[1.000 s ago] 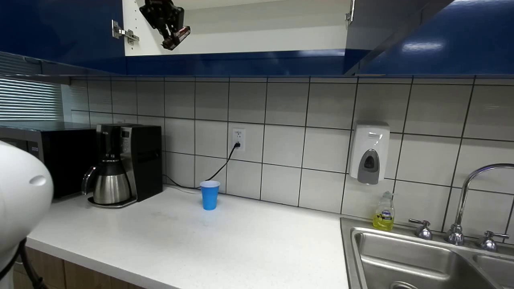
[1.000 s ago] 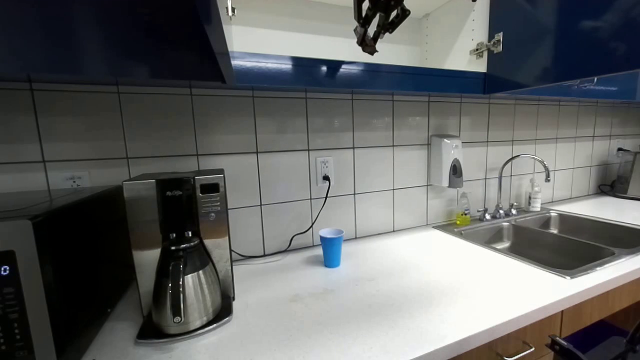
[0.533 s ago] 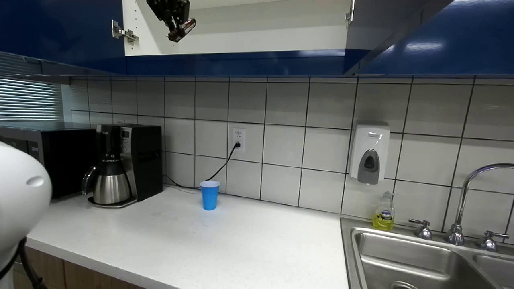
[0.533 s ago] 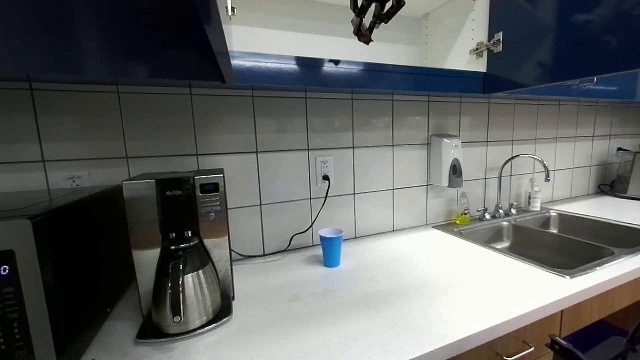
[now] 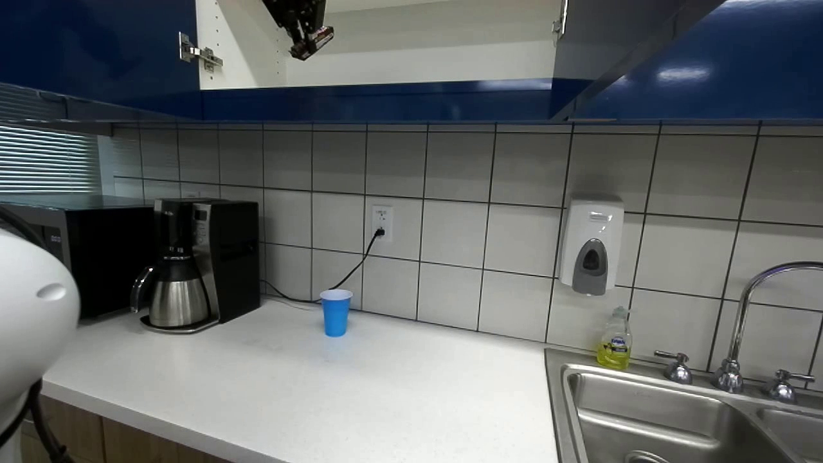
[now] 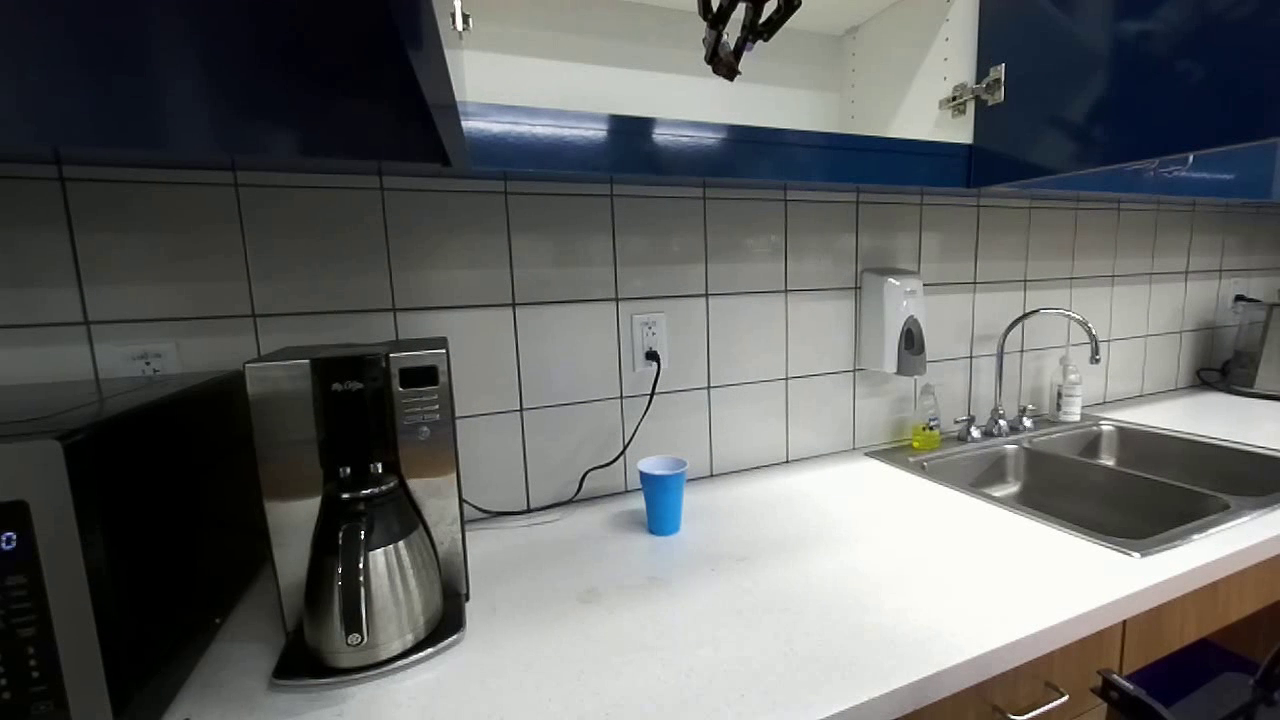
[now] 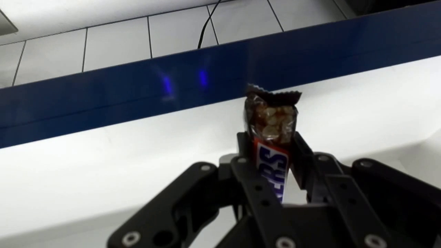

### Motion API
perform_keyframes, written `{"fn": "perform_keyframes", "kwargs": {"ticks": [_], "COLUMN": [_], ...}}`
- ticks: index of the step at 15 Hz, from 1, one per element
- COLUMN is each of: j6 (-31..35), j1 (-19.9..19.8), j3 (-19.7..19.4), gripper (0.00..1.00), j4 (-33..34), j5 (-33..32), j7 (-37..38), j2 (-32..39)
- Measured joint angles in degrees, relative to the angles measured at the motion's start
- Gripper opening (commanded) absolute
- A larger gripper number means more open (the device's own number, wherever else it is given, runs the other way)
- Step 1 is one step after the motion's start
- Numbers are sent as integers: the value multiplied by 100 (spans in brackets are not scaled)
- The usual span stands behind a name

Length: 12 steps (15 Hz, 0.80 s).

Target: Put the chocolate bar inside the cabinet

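The Snickers bar (image 7: pixel 271 125) is clamped in the gripper (image 7: pixel 270 151), fingers (image 7: pixel 302 159) pressed on either side of the wrapper, way up above the counter (image 5: pixel 418 392). The wrist view gives a really good look at it: dark brown jagged crimp at the free end, then a glossy, crinkly patch with tan nut shapes in reddish brown, then a red band edging a white label with chunky dark blue letters. You can read "ERS"; the rest is mostly hidden behind the gripper. In both exterior views it's just a small dark chunk on a tilt.

It's up at the cabinet (image 5: pixel 443 54), which hangs over the counter's back edge with its doors (image 5: pixel 96 58) open. Can't tell from these angles if the bar is past the front or just short of it, but it shows against the white inside, higher than the dark blue strip (image 5: pixel 386 103) along the bottom.

Down below, a light blue cup (image 6: pixel 663 500) stands upright near that back edge, between the Mr. Coffee machine (image 6: pixel 425 440) and the stainless sink (image 5: pixel 557 411).
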Motion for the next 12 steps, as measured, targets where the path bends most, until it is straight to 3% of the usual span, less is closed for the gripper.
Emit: {"fn": "perform_keyframes", "kwargs": {"ticks": [12], "j6": [-522], "j1": [-14], "j3": [-114], "gripper": [8], "j4": [1547], "j5": [-172], "j7": [146], "j2": [1437]}}
